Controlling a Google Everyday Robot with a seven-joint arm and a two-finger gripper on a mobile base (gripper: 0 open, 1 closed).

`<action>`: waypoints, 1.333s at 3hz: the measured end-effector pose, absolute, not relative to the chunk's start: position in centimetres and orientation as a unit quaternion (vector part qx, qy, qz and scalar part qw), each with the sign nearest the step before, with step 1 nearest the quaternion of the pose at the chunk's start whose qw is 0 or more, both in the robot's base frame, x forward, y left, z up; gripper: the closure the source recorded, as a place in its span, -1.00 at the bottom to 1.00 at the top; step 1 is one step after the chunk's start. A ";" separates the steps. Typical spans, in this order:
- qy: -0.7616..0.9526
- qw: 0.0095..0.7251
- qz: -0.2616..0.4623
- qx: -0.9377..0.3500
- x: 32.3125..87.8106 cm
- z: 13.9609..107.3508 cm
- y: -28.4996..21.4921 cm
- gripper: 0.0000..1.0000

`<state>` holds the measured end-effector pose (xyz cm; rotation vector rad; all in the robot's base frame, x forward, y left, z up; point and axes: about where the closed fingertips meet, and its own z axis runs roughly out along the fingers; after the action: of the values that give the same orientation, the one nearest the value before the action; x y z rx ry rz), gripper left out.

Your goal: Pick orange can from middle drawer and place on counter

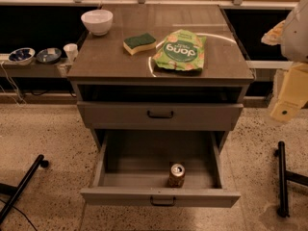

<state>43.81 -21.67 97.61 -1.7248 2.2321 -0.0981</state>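
Gripper [288,97]: at the far right of the view, about level with the upper drawer [120,115], off to the side of the cabinet and well apart from the can. It holds nothing that I can see. It is open.

Orange can [176,175]: upright in the middle drawer [120,196], which is pulled out. The can stands near the front wall, a little right of centre, silver lid up. Nothing else is in the drawer.

Handling: thin metal, stiff while standing but easy to dent under a hard squeeze. The sides are smooth and round, so likely slippery. It is probably light, though full or empty is not readable from here; if empty it will tip at a nudge. I would grip the body at mid-height, closing across its width and coming from above.

In the way: the drawer's front wall is just beside the can, so a low frontal approach is blocked. The upper drawer juts out over the rear of the open one, but the can sits forward of it.

Counter [110,64]: white bowl [96,21] at back left, sponge [139,43] in the middle, green snack bag [180,51] to its right. The front-left part is bare and the best spot to set the can down.
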 end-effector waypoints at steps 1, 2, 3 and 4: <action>0.781 0.159 -0.034 -0.603 43.8 97.6 -21.7 -1.00; 0.781 0.185 0.011 -0.597 44.7 95.0 -21.3 -1.00; 0.777 0.201 0.053 -0.594 45.4 87.9 -20.2 -1.00; 0.754 0.247 0.084 -0.603 44.8 82.8 -18.4 -1.00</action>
<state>44.82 -18.41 82.80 -1.6440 2.0561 0.2293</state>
